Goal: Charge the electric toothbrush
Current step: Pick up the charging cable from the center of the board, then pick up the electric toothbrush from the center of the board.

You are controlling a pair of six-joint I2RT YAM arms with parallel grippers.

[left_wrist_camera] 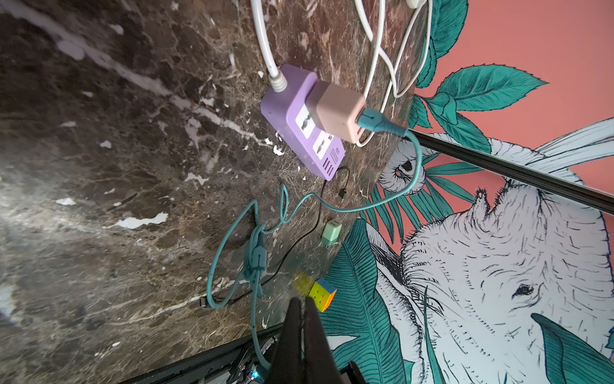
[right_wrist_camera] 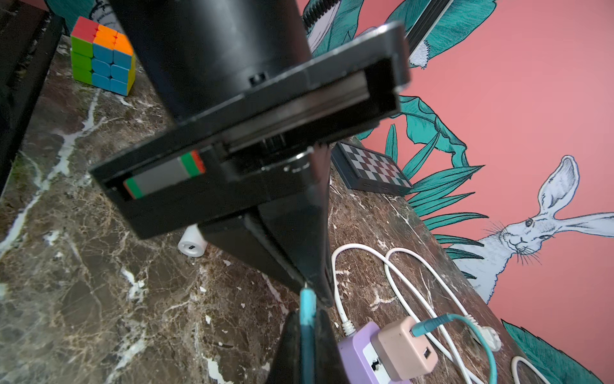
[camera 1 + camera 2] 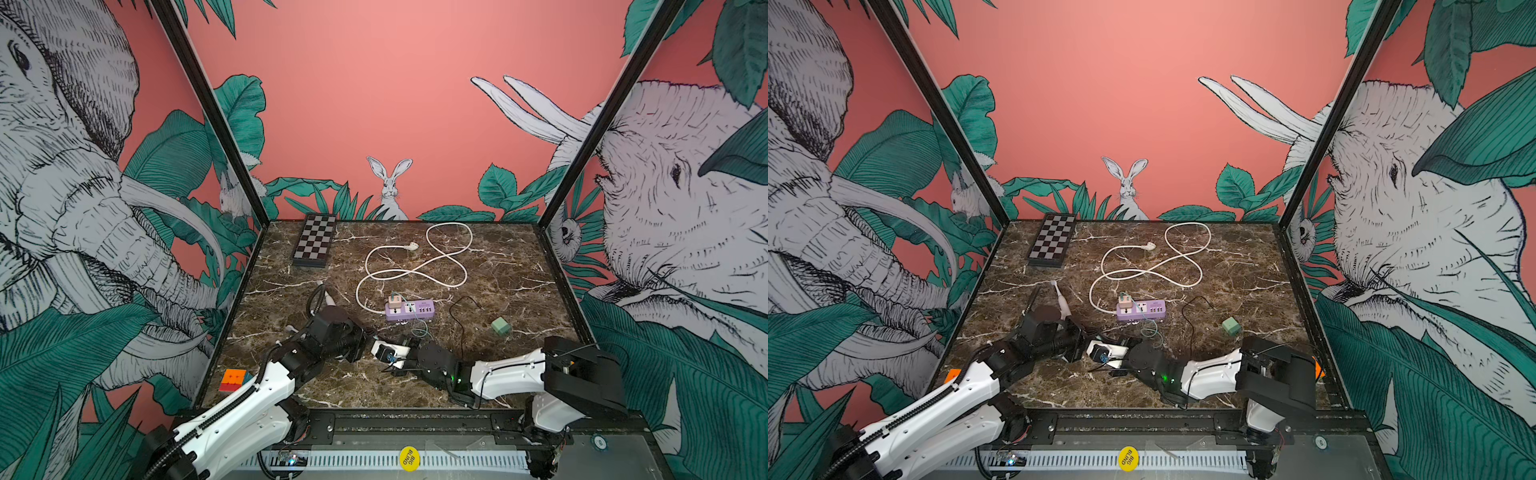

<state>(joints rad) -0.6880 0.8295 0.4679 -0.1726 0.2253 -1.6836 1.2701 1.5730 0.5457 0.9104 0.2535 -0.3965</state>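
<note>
Plainly, my right claw (image 2: 307,314) was pinched tight on the free end of the teal cable (image 2: 307,301), the plug tip poking out past my fingertips, just beside the tips of my left claw (image 1: 304,301); that left claw was pressed together, and its own wrist view showed nothing between its fingers; the toothbrush (image 3: 1064,305) lay on the marble table (image 3: 498,270) toward the left side, brush head pointing at the back wall, its body running under my left wrist and its white base end peeping out behind the left claw; the cable's other end sat plugged into the pink charger (image 1: 339,109), which stood in the purple power strip (image 1: 285,99) mid-table; a Rubik's cube (image 2: 103,56) sat near the front left corner.
</note>
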